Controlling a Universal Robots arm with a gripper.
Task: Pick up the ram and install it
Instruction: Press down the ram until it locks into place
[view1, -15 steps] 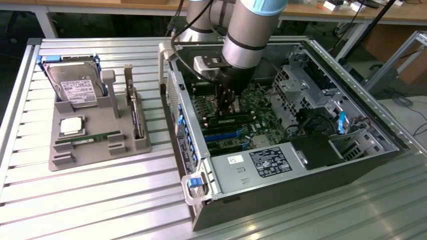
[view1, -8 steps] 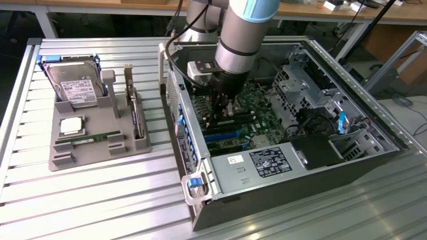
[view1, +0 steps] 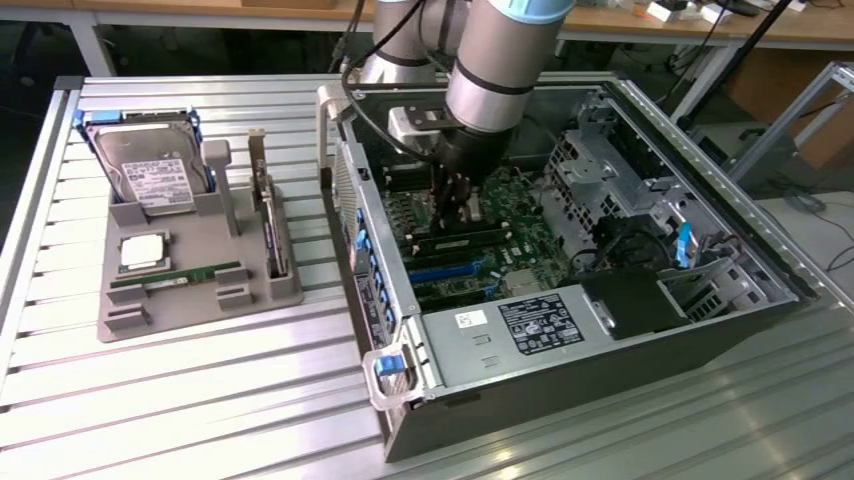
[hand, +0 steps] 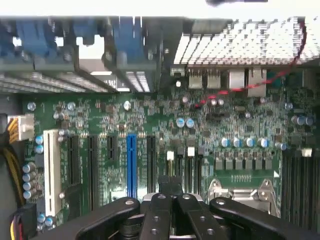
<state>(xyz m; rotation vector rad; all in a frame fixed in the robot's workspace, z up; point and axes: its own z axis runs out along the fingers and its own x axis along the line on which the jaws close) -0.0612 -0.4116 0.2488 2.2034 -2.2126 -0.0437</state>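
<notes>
Gripper (view1: 454, 215) sits low inside the open computer case (view1: 561, 400), directly over the motherboard (hand: 210, 130); its fingers (hand: 165, 215) are drawn narrow together, with nothing visibly between them. The ram (view1: 178, 276) lies flat in the grey holder tray (view1: 200, 240) at 9 o'clock from the case, well apart from the gripper. A hard drive (view1: 150, 172) stands at the tray's 12 o'clock end, a processor chip (view1: 143, 252) between them.

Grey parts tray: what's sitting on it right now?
The grey parts tray holds a hard drive, a silver processor chip, the ram lying flat, and an upright expansion card. What is under them is covered.
</notes>
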